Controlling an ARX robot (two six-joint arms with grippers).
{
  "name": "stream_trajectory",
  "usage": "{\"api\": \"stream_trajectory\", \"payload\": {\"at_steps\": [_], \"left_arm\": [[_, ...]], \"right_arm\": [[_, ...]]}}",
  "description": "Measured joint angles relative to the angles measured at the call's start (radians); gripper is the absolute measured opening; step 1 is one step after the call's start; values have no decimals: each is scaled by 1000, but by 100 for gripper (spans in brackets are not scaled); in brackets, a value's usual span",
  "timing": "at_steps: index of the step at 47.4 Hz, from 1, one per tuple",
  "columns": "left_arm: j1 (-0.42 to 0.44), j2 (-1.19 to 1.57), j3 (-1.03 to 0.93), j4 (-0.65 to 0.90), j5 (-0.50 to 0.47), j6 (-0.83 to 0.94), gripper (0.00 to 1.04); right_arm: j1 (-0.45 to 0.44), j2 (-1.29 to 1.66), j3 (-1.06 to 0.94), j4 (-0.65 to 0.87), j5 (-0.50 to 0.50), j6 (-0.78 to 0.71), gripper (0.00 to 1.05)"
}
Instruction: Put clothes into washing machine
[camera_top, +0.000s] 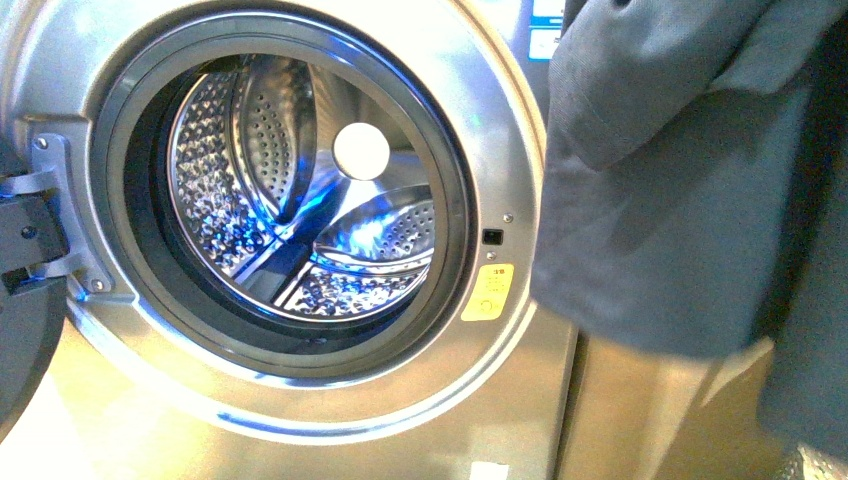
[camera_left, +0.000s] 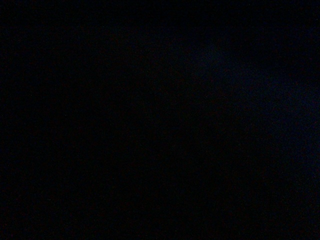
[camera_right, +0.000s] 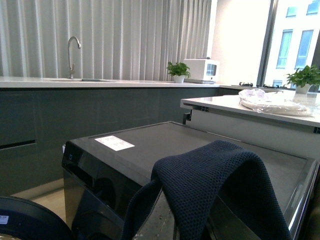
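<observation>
Right now the big grey-silver front-load washing machine (camera_top: 300, 405) fills the front view, porthole open, dimpled steel drum (camera_top: 225, 190) lit blue inside. A yellow sticker (camera_top: 487, 292) sits on the rim's right side, and the grey door hinge (camera_top: 50, 210) is at left. The dark navy-blue soft fabric garment (camera_top: 660, 200) hangs limp outside the machine, right of the porthole, covering its upper right corner. Right wrist view: the same knit cloth (camera_right: 215, 180) drapes close to the lens, w/ a dark grey appliance top (camera_right: 200, 145) behind it. Left wrist view is dark. Neither left claw nor right claw shows, but the right one is holding the cloth; can't tell if the left is clenched or released.
</observation>
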Motion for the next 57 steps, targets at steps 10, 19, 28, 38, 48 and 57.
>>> {"api": "stream_trajectory", "payload": {"at_steps": [10, 19, 28, 38, 48, 57], "left_arm": [[-42, 0, 2, -3, -130, 5, 98], [-97, 23, 37, -60, -220, 31, 98], [-115, 63, 89, -70, -288, 45, 95], [-75, 85, 125, -111, -425, 49, 64], [27, 74, 86, -116, -583, 53, 22], [74, 24, -4, -108, -576, 43, 8]], "right_arm": [[0, 0, 0, 0, 0, 0, 3], [0, 0, 0, 0, 0, 0, 3], [0, 0, 0, 0, 0, 0, 3], [0, 0, 0, 0, 0, 0, 11], [0, 0, 0, 0, 0, 2, 56], [1, 0, 2, 1, 0, 3, 82]]}}
